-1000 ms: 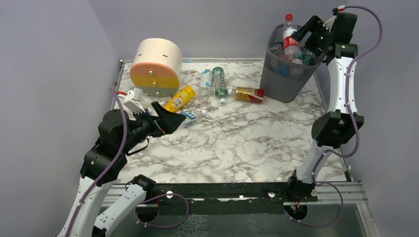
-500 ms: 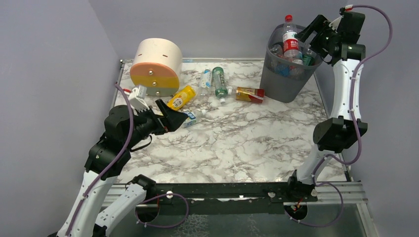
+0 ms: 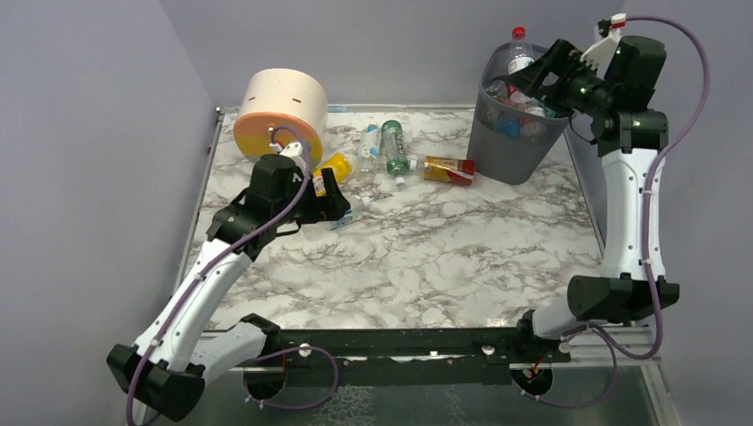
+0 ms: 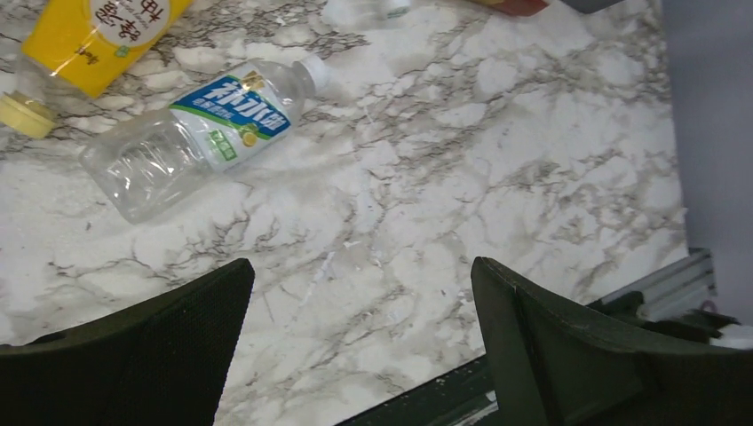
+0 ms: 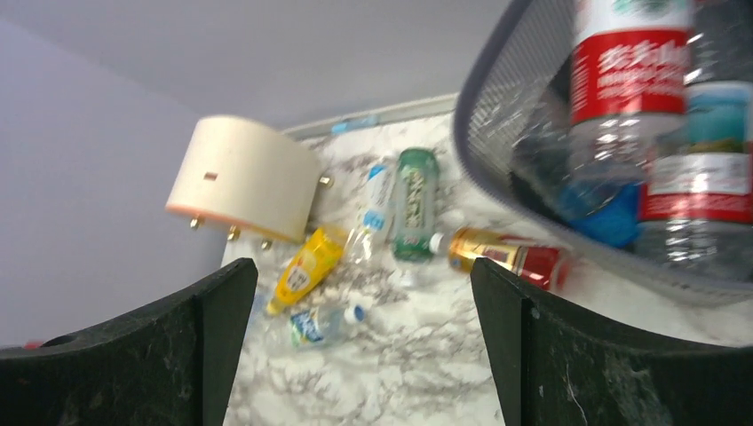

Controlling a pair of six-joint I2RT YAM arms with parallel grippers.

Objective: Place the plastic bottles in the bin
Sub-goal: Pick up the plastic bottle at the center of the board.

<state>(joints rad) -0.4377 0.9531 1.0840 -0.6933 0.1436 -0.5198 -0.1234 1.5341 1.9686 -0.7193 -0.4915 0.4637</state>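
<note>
The grey mesh bin [image 3: 515, 133] stands at the back right with several plastic bottles inside; a red-capped one [image 3: 519, 53] sticks up above the rim. My right gripper [image 3: 539, 78] hangs open just over the rim, holding nothing. In the right wrist view the gripper [image 5: 364, 266] frames the table, with the bin's wall [image 5: 497, 115] beside it. Several bottles lie on the marble: yellow [image 3: 336, 165], clear [image 3: 368, 142], green [image 3: 394, 146] and orange [image 3: 448, 169]. My left gripper [image 3: 330, 200] is open above a clear blue-labelled bottle [image 4: 204, 133], which lies beyond the fingertips [image 4: 360, 266].
A round beige-orange-yellow drawer unit [image 3: 280, 120] stands at the back left, close to the yellow bottle. Grey walls close in the table on the left, back and right. A black rail [image 3: 417, 342] runs along the near edge.
My right gripper stayed over the bin, and the jaws widened. My left arm reached forward and right, over the blue-labelled bottle.
</note>
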